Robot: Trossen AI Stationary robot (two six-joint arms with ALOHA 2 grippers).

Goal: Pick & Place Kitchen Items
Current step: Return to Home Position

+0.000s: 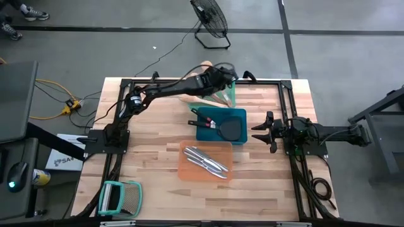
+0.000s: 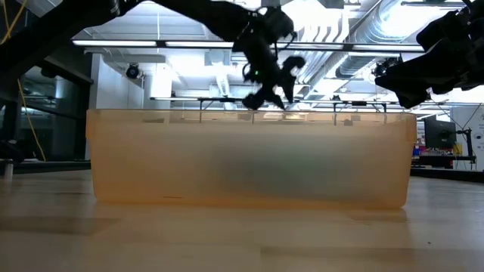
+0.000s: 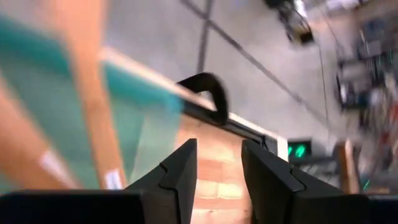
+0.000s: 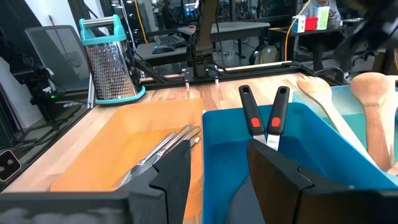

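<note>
Pale wooden spoons and spatulas point(image 1: 197, 98) lie in the green tray point(image 1: 228, 94) at the table's far middle. Black spatulas point(image 1: 231, 129) with red-marked handles point(image 4: 251, 118) lie in the blue tray point(image 1: 208, 133). Silver knives lie in the orange tray point(image 1: 189, 169). My left gripper point(image 1: 230, 74) hovers above the green tray's far end, open and empty; its fingers point(image 3: 180, 168) stand apart with nothing between them. My right gripper point(image 1: 255, 131) is open and empty just right of the blue tray, pointing at it point(image 4: 217, 149).
A teal-framed metal grater point(image 1: 120, 197) lies at the table's near left corner. A black metal frame point(image 1: 287, 94) runs around the work area. In the low view the orange tray's wall point(image 2: 249, 159) blocks most of the table behind it.
</note>
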